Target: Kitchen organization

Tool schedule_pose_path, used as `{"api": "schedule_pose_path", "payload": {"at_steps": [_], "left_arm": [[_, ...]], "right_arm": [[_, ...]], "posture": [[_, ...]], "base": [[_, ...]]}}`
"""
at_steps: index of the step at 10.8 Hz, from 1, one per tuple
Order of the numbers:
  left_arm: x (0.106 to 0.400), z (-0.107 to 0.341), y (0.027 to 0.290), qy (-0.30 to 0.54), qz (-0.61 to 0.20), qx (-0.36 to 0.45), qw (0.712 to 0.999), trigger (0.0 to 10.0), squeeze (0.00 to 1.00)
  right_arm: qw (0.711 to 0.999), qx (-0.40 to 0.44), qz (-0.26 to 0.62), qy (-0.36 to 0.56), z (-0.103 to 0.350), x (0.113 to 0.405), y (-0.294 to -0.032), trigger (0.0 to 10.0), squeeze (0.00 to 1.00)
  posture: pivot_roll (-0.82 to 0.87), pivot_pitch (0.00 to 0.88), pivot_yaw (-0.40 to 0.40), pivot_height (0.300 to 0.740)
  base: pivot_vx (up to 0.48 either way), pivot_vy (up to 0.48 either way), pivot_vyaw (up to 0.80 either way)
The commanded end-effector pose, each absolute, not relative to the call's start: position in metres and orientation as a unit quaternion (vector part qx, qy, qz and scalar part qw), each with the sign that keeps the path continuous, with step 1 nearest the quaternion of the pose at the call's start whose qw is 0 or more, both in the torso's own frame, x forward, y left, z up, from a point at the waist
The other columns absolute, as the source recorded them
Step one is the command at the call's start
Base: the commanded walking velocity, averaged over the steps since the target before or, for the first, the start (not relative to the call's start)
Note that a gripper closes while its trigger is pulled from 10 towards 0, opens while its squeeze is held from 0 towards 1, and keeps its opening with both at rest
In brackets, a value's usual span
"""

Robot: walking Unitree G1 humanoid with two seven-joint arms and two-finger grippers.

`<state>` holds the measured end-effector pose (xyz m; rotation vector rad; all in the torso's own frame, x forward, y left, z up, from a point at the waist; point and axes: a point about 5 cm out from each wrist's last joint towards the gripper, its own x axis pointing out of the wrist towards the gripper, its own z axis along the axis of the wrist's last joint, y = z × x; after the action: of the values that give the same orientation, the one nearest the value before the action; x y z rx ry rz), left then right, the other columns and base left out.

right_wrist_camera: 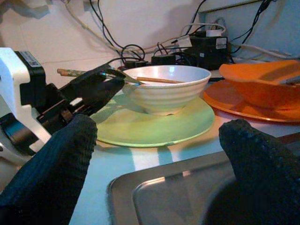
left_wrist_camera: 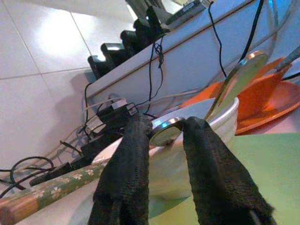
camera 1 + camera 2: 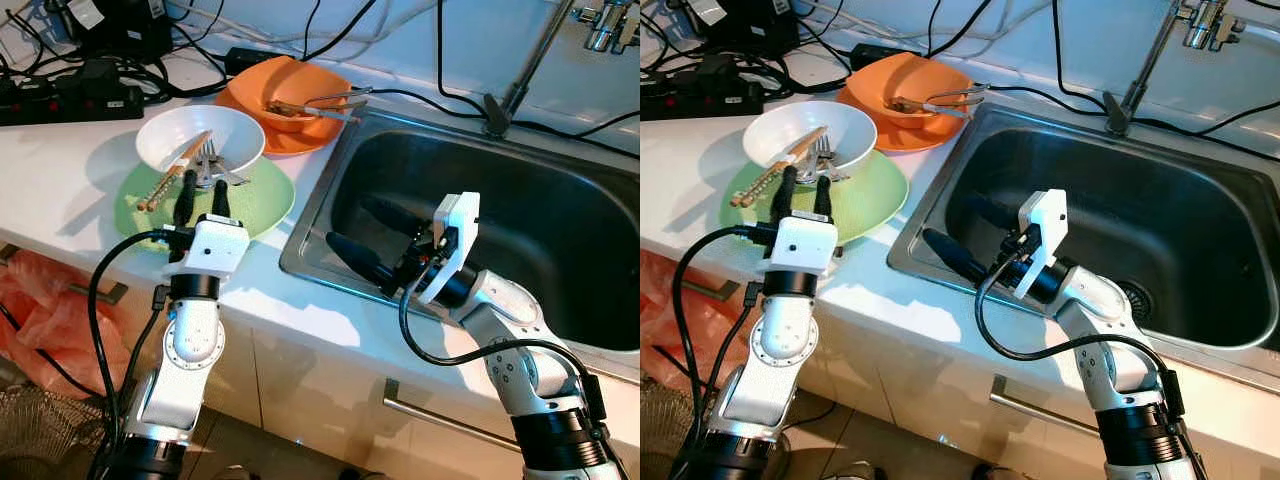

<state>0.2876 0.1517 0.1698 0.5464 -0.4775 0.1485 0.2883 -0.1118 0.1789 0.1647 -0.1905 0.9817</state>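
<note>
A white bowl (image 3: 170,135) stands on a green plate (image 3: 265,200) on the white counter. It holds wooden chopsticks (image 3: 175,170) and a metal fork (image 3: 208,158). My left gripper (image 3: 203,190) reaches over the plate to the bowl's near rim. In the left wrist view its fingers (image 2: 126,178) stand open on either side of the fork's handle end (image 2: 164,132). Behind the bowl, an orange bowl (image 3: 290,85) with metal utensils (image 3: 320,103) sits on an orange plate (image 3: 300,135). My right gripper (image 3: 350,222) hangs open above the steel sink (image 3: 560,230), at its left side, holding nothing.
A faucet (image 3: 525,70) rises behind the sink. A black power strip (image 3: 70,100) and tangled cables lie at the counter's back left. Below the counter are an orange plastic bag (image 3: 40,310) and a cabinet handle (image 3: 440,415).
</note>
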Motion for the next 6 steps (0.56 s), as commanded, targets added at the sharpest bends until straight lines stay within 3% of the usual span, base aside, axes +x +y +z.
{"api": "schedule_pose_path", "payload": {"at_steps": [1,2,6], "left_arm": [[0.289,0.1704,0.1481,-0.236,0.064,0.268,0.932,1.6,0.0],[0.2891,0.1708,0.1481,-0.238,0.063,0.269,0.931,0.0,0.0],[0.29,0.1733,0.1471,-0.245,0.063,0.271,0.929,0.0,0.0]], "right_arm": [[0.871,0.082,0.475,-0.096,0.1814,0.2862,-0.1108,10.0,0.0],[0.872,0.082,0.474,-0.096,0.1809,0.2865,-0.1106,10.0,0.0],[0.874,0.082,0.47,-0.096,0.1805,0.2879,-0.1108,10.0,0.0]], "posture": [[0.07,0.078,-0.07,0.74],[0.07,0.075,-0.069,0.74],[0.07,0.076,-0.069,0.74]], "base": [[0.0,0.0,0.0],[0.0,0.0,0.0],[0.0,0.0,0.0]]}}
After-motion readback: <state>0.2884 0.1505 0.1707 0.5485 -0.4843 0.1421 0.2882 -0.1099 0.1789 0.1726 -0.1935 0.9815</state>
